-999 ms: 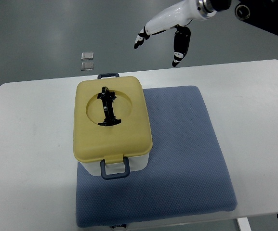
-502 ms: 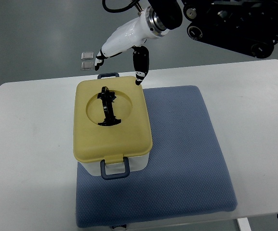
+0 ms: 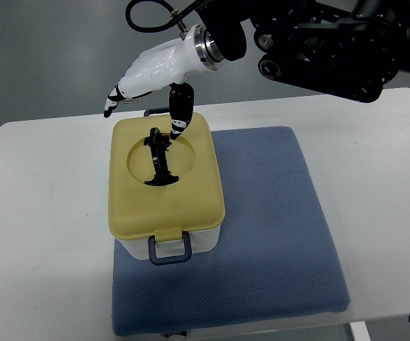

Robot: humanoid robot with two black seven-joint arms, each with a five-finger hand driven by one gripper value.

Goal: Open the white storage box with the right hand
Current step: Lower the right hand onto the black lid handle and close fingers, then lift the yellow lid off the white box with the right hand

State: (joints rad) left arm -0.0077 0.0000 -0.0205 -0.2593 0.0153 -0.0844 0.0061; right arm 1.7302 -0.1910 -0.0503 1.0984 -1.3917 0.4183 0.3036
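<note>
so i see one white storage box (image 3: pixel 165 186), yellow lid (image 3: pixel 163 177) on, two latches (image 3: pixel 169 249), sitting on one blue mat (image 3: pixel 268 234); my right hand (image 3: pixel 151 74) hovers above its far edge, fingers spread, holding nothing.

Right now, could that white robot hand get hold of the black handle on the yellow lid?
Probably yes. The right hand hangs open above the far end of the lid, its thumb pointing down beside the black handle. Nothing lies between them, and the handle's round recess looks open from above.

At frame centre, the white storage box (image 3: pixel 190 245) with its yellow lid (image 3: pixel 164 177) sits on a blue mat (image 3: pixel 276 234); the right hand (image 3: pixel 151 74), fingers spread, hovers above its upper edge.
</note>
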